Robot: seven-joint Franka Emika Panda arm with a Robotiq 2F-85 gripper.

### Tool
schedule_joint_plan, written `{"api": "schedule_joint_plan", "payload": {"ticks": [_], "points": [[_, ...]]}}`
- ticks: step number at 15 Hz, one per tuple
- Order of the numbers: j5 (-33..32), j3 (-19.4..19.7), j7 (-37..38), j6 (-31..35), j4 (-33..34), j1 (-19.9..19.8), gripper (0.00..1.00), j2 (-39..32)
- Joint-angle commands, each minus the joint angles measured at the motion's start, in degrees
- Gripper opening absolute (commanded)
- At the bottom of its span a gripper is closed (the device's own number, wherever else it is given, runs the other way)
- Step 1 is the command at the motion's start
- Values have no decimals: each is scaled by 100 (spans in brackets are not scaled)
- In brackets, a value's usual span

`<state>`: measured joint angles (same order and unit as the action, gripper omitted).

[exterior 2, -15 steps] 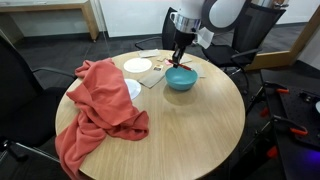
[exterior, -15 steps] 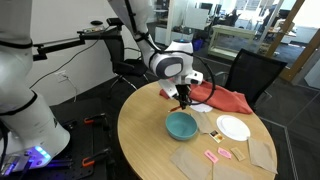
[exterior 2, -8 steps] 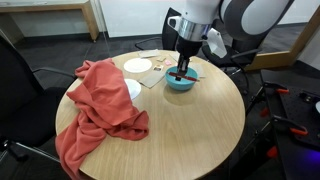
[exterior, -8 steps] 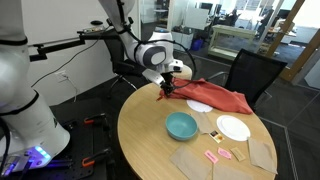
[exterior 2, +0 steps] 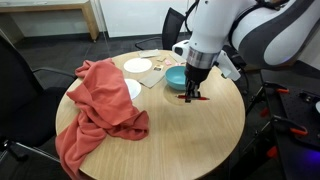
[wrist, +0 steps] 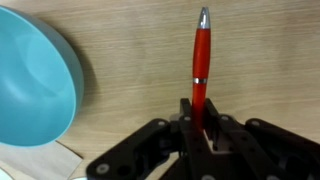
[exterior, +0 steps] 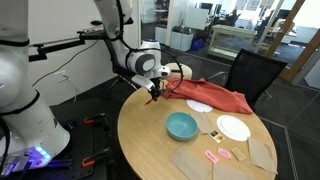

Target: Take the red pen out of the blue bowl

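Note:
My gripper [wrist: 200, 128] is shut on the red pen [wrist: 200, 60], a thin red stick with a silver tip that points away from the jaws. In the wrist view the pen hangs over bare wood, to the right of the teal-blue bowl [wrist: 35, 85]. In both exterior views the gripper [exterior: 155, 96] [exterior 2: 192, 96] holds the pen [exterior 2: 194, 97] low over the round wooden table, beside the bowl [exterior: 182, 126] [exterior 2: 178, 79] and outside its rim. The bowl looks empty.
A big red cloth [exterior 2: 95, 105] [exterior: 215, 95] drapes over one side of the table. White plates [exterior: 233, 128] [exterior 2: 137, 65], brown paper napkins [exterior: 190, 160] and small pink packets [exterior: 222, 153] lie past the bowl. Black office chairs [exterior: 250, 72] stand around the table.
The gripper has carried the red pen from above the bowl out over its rim and down toward the bare table beside it. The bowl has stayed put.

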<state>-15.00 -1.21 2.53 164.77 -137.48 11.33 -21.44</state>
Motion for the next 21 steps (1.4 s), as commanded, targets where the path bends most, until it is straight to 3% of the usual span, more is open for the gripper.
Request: {"api": "schedule_joint_plan", "payload": {"ticks": [1, 4, 5, 6, 14, 21], "points": [[-236, 204, 14, 399, -100, 201, 4, -247], [-331, 383, 42, 505, -95, 375, 4, -407], [-358, 457, 62, 564, -106, 435, 40, -435], [-361, 511, 74, 592, -117, 489, 41, -445], [-340, 666, 25, 630, -152, 609, 99, -448], [-222, 555, -21, 401, -19, 522, 100, -505]]}}
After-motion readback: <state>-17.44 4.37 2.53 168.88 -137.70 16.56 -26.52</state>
